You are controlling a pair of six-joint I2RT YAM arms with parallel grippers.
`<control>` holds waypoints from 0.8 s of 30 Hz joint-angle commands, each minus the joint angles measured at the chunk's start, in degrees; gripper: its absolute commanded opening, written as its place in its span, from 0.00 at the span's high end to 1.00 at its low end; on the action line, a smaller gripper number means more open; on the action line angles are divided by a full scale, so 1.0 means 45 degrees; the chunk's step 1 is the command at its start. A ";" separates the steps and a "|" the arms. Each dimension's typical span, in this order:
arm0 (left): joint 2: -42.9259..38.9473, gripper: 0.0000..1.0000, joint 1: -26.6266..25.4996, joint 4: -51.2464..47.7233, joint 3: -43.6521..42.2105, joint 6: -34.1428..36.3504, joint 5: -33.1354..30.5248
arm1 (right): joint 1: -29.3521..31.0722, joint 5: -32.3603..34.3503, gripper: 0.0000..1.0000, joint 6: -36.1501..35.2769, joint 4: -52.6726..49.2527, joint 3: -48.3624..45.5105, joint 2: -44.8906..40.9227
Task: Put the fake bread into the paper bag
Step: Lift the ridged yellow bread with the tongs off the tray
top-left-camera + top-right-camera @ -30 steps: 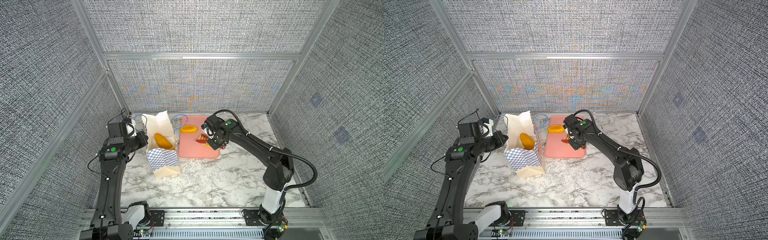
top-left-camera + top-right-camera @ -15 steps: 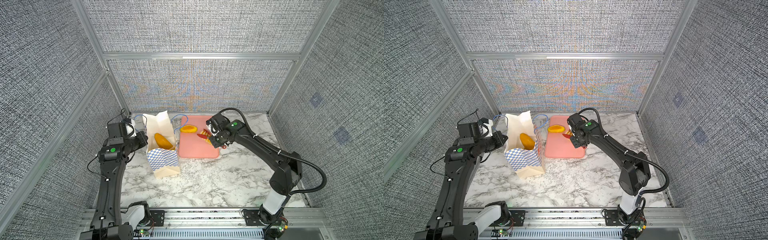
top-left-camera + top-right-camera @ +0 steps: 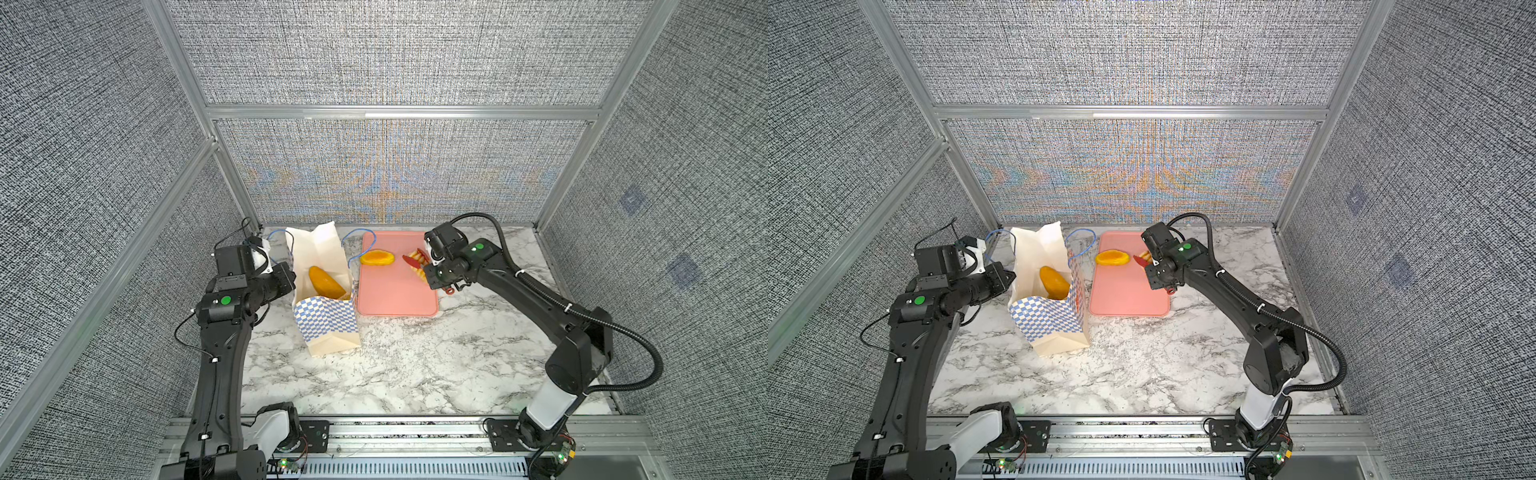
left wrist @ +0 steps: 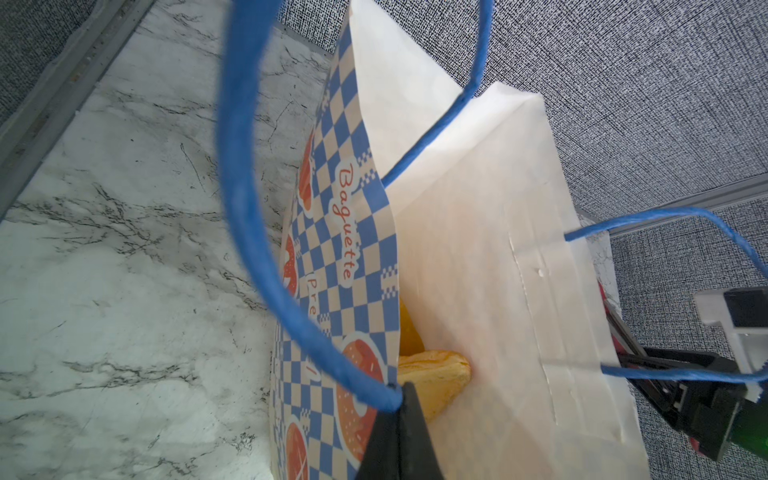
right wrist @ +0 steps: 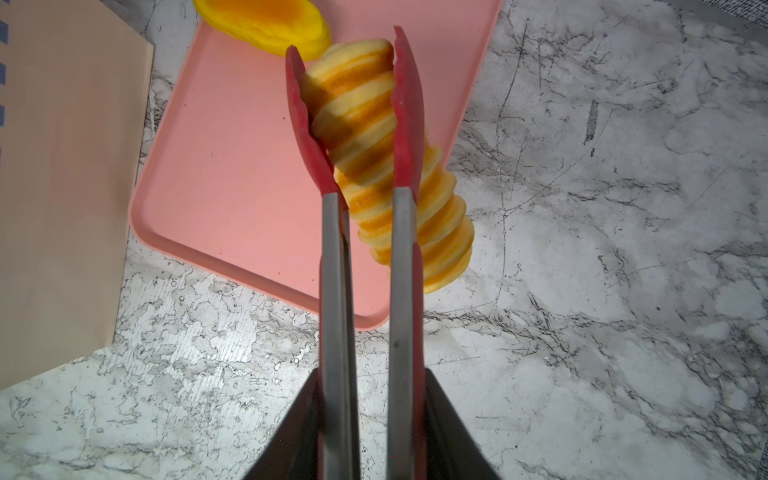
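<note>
Partly hidden inside the paper bag [image 4: 478,249], a bread piece [image 4: 432,382] lies just beyond the left gripper [image 4: 399,432], pinched onto the rim. The right gripper [image 5: 370,419] squeezes red tongs [image 5: 332,270] clamping a striped roll [image 5: 374,137] above the tray [image 5: 232,187] edge.

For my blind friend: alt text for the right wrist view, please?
Red-tipped tongs grip a striped yellow-orange toy roll at the edge of a pink tray on a marble table. Another orange pastry lies on the tray.

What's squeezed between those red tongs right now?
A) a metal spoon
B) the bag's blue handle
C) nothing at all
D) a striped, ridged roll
D: in the right wrist view the red tongs press against both sides of the striped roll.
</note>
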 commanded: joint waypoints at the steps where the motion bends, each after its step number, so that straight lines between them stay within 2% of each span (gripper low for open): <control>1: -0.0057 1.00 0.0019 0.0028 -0.0056 0.0036 -0.0020 | 0.0014 0.0412 0.64 0.0510 0.0613 -0.0021 -0.0304; 24: -0.0089 1.00 0.0021 0.0066 0.0018 -0.0007 0.0015 | 0.0009 0.0017 0.64 0.0789 0.1401 0.0243 -0.2437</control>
